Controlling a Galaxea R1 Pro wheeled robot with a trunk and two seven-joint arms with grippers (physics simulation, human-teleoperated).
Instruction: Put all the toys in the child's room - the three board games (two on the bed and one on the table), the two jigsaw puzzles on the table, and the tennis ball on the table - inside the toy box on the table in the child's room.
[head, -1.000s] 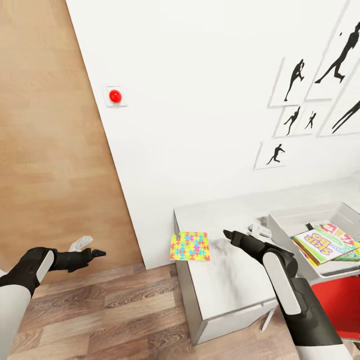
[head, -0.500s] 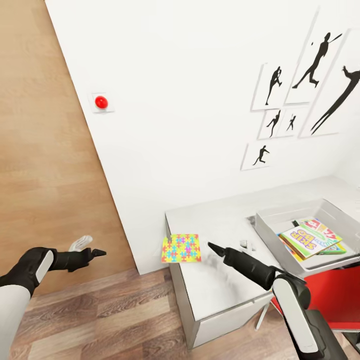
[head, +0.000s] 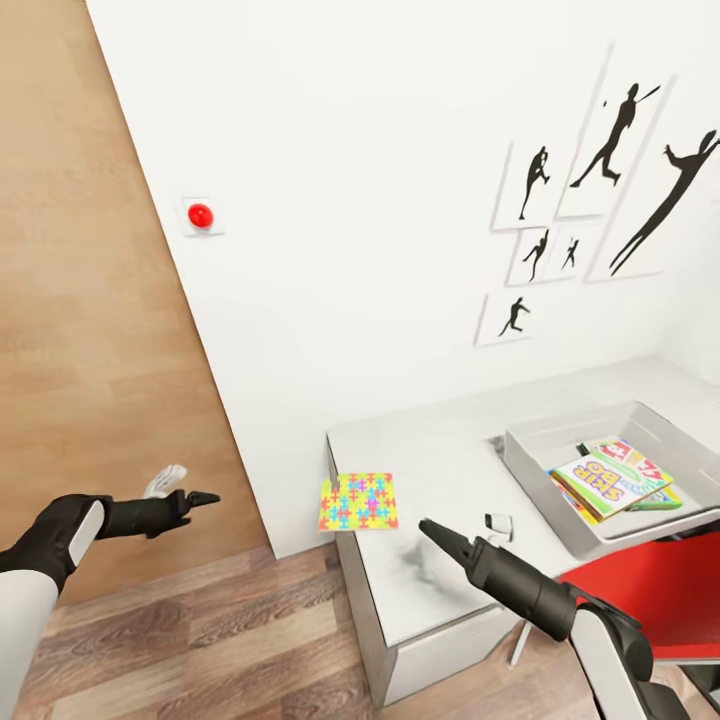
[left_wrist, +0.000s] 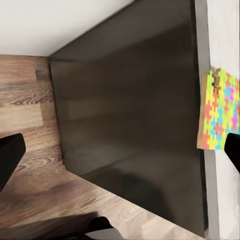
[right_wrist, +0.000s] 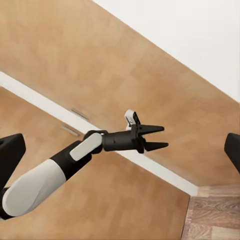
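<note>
A bright multicoloured jigsaw puzzle (head: 358, 502) lies flat on the white table (head: 440, 450), overhanging its left edge; the left wrist view catches it too (left_wrist: 217, 117). The grey toy box (head: 528, 455) stands at the table's right with colourful board games (head: 600, 480) stacked inside. My right gripper (head: 430, 530) hovers open over the table's front part, just right of the puzzle and apart from it. My left gripper (head: 200, 497) is open and empty over the floor left of the table, also seen from the right wrist (right_wrist: 152, 137).
A small white part of my right arm shows between my right gripper and the toy box. A red chair (head: 660, 590) stands at the table's front right. The table's dark side panel (left_wrist: 130, 115) faces my left arm. The wooden floor (head: 220, 630) lies left.
The head camera has swung, shifting the whole picture left. My right gripper has drawn back and lower, from level with the puzzle to just below and right of it. The left arm hardly moved.
</note>
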